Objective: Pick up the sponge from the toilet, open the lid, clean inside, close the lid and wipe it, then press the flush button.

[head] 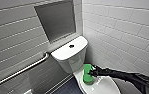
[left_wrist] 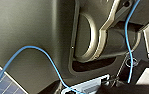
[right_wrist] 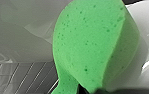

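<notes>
The right arm (head: pixel 130 76) lay nearest, stretched in from the right low over the toilet (head: pixel 103 87). At its end the right tool (head: pixel 93 72) was pinching the sponge (head: pixel 86 78) by one side. The green pad stood on edge over the near part of the toilet, just in front of the tank (head: pixel 70 53). In the right wrist view it was bent into a curve, as a soft pad would be under a squeeze. Whether its lower end rested on the white surface or hung just clear of it could not be told. The lid appeared to be down, since a smooth white top was seen under and beside the sponge and no open bowl could be made out. From this the task was judged to be at its first step, with the sponge gripped and the pick-up either in hand or barely done. Opening the lid, cleaning inside, closing and wiping the lid, and pressing the flush were all judged to be left. Farther back, the flush button (head: pixel 71 46) sat in the middle of the tank top, well apart from the tool. Farthest were the grab bar (head: pixel 22 70) and the tiled wall (head: pixel 120 27).
</notes>
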Motion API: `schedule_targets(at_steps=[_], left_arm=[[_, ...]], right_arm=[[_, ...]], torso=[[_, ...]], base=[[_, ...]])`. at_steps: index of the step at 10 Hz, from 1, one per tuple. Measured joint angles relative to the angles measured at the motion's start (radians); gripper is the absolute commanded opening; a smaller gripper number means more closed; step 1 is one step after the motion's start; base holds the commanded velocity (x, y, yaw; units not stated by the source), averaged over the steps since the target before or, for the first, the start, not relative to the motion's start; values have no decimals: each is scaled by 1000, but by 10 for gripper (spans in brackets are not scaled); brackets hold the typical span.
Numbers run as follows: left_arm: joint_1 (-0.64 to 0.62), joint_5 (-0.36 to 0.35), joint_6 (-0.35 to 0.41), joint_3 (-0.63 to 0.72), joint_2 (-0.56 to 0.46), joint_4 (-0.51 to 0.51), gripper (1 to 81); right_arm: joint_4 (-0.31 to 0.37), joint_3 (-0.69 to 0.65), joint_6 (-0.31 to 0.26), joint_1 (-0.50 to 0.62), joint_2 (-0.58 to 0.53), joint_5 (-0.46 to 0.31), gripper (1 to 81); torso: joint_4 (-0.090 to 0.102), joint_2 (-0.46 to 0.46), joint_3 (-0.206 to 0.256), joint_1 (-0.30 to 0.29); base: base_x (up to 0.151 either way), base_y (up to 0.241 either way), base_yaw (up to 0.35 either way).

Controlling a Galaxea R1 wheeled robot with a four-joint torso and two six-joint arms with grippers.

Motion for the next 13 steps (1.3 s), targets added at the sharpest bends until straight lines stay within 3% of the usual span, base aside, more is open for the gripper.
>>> schedule_targets(at_steps=[8,10,13], left_arm=[[8,-1,0,0,-8,0,811],[8,-3,0,0,-6,0,811],[8,-3,0,0,-6,0,811]], right_arm=[[1,-121,5,-123,43,174,10],[1,-71,6,-131,2,193,10],[1,108,7,-158,-148,200,10]], torso=[[0,0,2,0],[0,0,2,0],[0,0,2,0]], base=[[0,0,0],[0,0,0],[0,0,0]])
